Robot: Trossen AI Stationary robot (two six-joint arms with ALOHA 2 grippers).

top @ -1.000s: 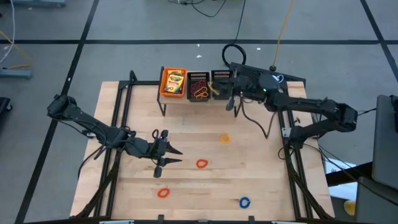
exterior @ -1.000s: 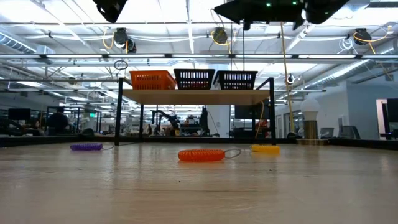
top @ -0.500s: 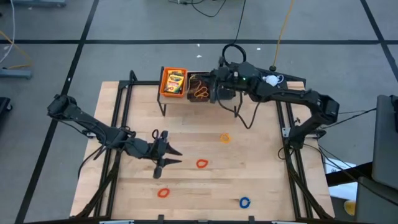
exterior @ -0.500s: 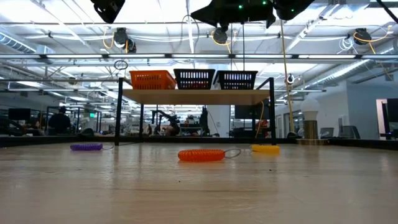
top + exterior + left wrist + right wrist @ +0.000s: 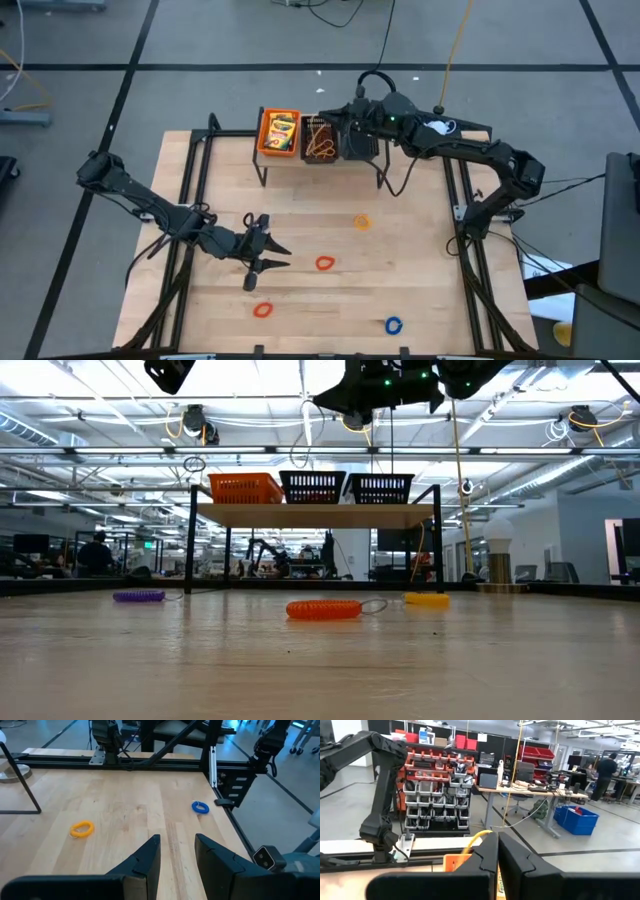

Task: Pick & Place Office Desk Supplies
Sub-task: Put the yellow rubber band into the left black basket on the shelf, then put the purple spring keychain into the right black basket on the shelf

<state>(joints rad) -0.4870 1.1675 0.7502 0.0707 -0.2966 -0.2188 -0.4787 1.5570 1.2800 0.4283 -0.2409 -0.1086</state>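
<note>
The right claw [image 5: 345, 128], shut and empty, is held above the black bins [image 5: 338, 138]. The left claw [image 5: 268, 250], half open and empty, points toward three o'clock at the red ring [image 5: 324, 263].

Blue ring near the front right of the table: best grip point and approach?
The blue ring lies flat on the table with nothing touching it, so a top-down approach looks best. Straddle one side of the hoop, one finger inside and one outside, and pinch across the band. A side approach would probably just push it.
</note>
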